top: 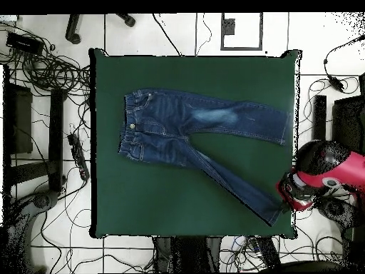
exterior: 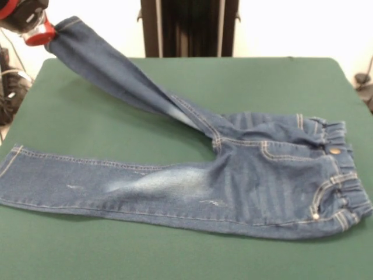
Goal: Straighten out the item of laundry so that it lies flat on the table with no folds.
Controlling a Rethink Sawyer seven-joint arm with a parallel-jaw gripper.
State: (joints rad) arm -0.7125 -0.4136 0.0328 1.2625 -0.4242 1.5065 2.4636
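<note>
- Gripper (exterior: 42, 35) at the front view's top left, beyond the table's (exterior: 262, 81) corner, fingers pinching the hem of one jeans leg.
- Jeans (exterior: 256, 181) on the green table: held leg lifted, stretched slantwise up to the gripper; other leg flat along the near edge, pale patch mid-leg.
- Gathered waistband (exterior: 344, 175) with brass button at right, slightly rumpled.

A pale wall (exterior: 291, 26) fills the top of the front view, lit evenly. Seen from overhead, the floor (top: 178, 32) is light tile with dark grout lines. Tangled black cables (top: 50, 68) sprawl at upper left, and a dark rack (top: 18, 118) stands along the left edge.
</note>
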